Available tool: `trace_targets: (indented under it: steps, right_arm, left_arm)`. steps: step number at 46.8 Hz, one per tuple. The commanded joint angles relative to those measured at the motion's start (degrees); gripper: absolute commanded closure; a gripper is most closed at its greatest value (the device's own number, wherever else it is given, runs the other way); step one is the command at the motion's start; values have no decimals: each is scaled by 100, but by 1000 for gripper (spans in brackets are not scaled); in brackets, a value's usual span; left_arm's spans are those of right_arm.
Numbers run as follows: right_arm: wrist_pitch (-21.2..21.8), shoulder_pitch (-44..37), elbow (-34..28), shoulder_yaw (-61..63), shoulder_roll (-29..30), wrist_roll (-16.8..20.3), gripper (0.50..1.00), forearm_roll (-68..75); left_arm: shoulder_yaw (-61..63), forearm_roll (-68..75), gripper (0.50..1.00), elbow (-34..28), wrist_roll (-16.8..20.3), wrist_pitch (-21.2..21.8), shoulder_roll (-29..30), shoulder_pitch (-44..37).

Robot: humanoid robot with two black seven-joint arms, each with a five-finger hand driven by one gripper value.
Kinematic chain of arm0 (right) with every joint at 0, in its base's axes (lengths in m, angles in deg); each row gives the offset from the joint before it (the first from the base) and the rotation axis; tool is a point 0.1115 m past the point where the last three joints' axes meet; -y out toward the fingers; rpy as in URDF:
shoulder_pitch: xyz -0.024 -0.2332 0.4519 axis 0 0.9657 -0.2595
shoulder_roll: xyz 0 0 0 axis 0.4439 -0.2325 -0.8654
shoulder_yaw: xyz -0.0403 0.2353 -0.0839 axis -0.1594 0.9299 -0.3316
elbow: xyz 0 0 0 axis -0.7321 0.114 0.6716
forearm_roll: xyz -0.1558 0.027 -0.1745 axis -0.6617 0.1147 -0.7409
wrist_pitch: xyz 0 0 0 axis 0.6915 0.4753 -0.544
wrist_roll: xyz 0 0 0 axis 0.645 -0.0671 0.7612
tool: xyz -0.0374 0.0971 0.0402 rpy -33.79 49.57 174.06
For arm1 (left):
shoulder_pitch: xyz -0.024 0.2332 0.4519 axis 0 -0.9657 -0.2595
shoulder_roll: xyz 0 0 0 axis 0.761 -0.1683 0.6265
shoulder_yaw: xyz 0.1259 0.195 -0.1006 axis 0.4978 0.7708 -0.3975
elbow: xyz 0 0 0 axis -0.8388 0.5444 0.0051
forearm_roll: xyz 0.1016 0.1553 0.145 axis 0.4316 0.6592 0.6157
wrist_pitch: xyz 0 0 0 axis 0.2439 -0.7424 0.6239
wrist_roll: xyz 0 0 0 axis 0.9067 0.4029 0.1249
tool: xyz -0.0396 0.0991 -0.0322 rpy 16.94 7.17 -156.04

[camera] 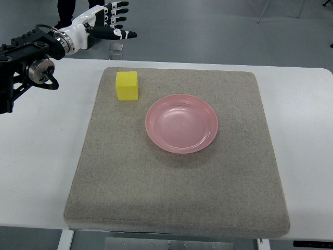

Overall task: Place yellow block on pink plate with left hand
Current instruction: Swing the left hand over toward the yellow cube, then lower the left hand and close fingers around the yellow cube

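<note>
— Looking from the top view, where is the yellow block [127, 85]?

— It sits on the grey mat [177, 182], near the far left corner, just beside the pink plate [181, 123] (not touching it). The left hand [106, 23] is beyond it, well apart.

— How does the block look?

— A plain cube, upright.

— And the hand?

— Fingers stretched out, loosely spread, holding nothing.

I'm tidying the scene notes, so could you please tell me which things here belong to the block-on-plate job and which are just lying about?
Belongs to the job:
- yellow block, on the mat's far left part
- pink plate, empty, mid-mat
- left hand, open, beyond the table's far edge

Just there:
- grey mat
- white table
- small grey object on the floor beyond
</note>
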State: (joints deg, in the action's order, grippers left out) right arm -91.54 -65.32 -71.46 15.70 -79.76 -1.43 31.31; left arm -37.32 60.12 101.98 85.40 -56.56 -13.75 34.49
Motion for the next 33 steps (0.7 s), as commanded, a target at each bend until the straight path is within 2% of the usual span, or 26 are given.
trace_targets:
  steps: [1,7,15,24,33]
  right_arm:
    - [0,0,0,0,0,0,576,0]
    - [0,0,0,0,0,0,576,0]
    - [0,0,0,0,0,0,576,0]
    - [0,0,0,0,0,0,576,0]
    - [0,0,0,0,0,0,576,0]
  left_arm:
    - [185,744,519,173,-2,-84,198,152]
    - [264,1878,516,472,-2,-373,471,398]
    - [264,3179,516,498,-2,-795,568,653]
    - [264,4577,516,507,7,-875,577,838]
    - [273,5114,519,560,7,-971,568,873]
